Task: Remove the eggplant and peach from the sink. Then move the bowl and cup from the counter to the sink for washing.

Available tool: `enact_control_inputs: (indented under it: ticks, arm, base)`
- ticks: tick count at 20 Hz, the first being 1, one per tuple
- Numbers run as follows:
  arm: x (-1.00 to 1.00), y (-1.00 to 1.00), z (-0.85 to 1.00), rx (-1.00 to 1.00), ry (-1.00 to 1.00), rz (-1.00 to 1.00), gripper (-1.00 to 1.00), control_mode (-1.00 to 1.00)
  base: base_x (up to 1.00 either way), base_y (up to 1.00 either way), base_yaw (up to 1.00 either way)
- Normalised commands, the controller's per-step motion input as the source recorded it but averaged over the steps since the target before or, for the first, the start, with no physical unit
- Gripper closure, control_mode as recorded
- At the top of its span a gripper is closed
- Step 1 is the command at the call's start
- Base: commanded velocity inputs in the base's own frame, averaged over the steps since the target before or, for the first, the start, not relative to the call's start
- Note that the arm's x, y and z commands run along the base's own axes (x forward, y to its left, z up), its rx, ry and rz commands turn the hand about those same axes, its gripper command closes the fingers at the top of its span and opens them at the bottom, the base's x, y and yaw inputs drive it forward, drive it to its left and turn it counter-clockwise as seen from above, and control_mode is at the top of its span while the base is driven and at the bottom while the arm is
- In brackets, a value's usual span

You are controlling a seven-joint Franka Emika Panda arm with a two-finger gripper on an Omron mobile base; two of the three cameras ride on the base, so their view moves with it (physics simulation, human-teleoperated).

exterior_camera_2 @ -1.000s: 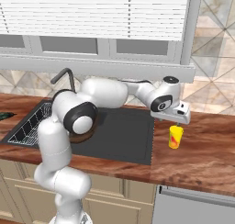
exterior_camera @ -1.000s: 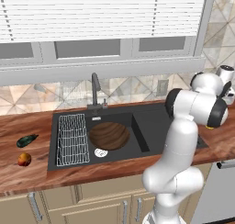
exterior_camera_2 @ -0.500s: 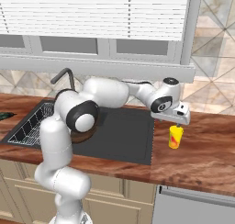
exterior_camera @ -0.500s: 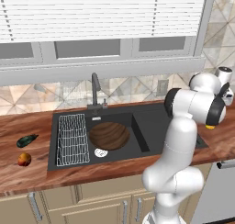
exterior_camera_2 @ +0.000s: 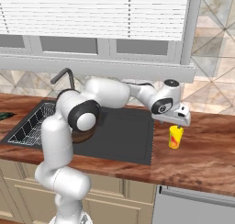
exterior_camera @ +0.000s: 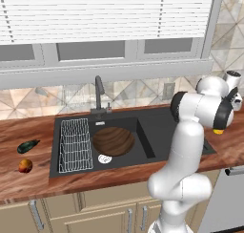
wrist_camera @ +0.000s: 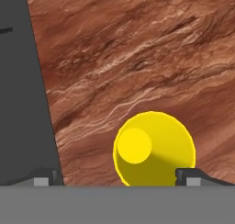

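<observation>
The yellow cup point(exterior_camera_2: 175, 137) stands upright on the wooden counter point(exterior_camera_2: 206, 159), right of the black sink point(exterior_camera_2: 124, 136). My gripper point(exterior_camera_2: 178, 123) hangs open just above it, holding nothing. In the hand view I look down into the cup point(wrist_camera: 153, 149), which lies between my gripper's point(wrist_camera: 117, 177) tips, closer to the right fingertip point(wrist_camera: 188, 175). The brown bowl point(exterior_camera: 113, 141) rests in the sink's basin point(exterior_camera: 143, 127). The dark eggplant point(exterior_camera: 27, 145) and the orange-red peach point(exterior_camera: 25, 165) lie on the counter left of the sink. A sliver of the cup point(exterior_camera: 218, 131) shows under my forearm.
A wire rack point(exterior_camera: 74, 144) lies in the sink's left part, and the dark faucet point(exterior_camera: 98, 94) rises behind the basin. The sink's flat drainboard point(wrist_camera: 23, 81) runs beside the cup. A tiled wall and a window stand behind the counter.
My hand has dropped slightly toward the cup. The jaws have stayed open, and the cup, bowl, eggplant and peach have not moved.
</observation>
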Motion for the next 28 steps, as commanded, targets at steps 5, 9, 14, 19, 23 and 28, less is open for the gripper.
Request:
enact_control_inputs:
  ticks: [5,9,14,19,23,28]
  arm:
    - [0.04,-0.03,-0.08,0.0,0.0,0.0,-1.0,-1.0]
    - [0.05,0.0,-0.08,0.0,0.01,-0.01,-1.0,-1.0]
    - [0.05,-0.01,-0.07,0.0,0.0,0.0,-1.0,-1.0]
    - [0.04,0.0,-0.06,0.0,0.0,0.0,-1.0,-1.0]
    - [0.04,-0.01,-0.07,0.0,0.01,-0.01,-1.0,-1.0]
    - [0.04,-0.03,-0.08,0.0,0.01,0.0,-1.0,-1.0]
  base:
    - [0.0,0.0,0.0]
    - [0.0,0.0,0.0]
    - [0.0,0.0,0.0]
    - [0.0,0.0,0.0]
    - [0.0,0.0,0.0]
    - [0.0,0.0,0.0]
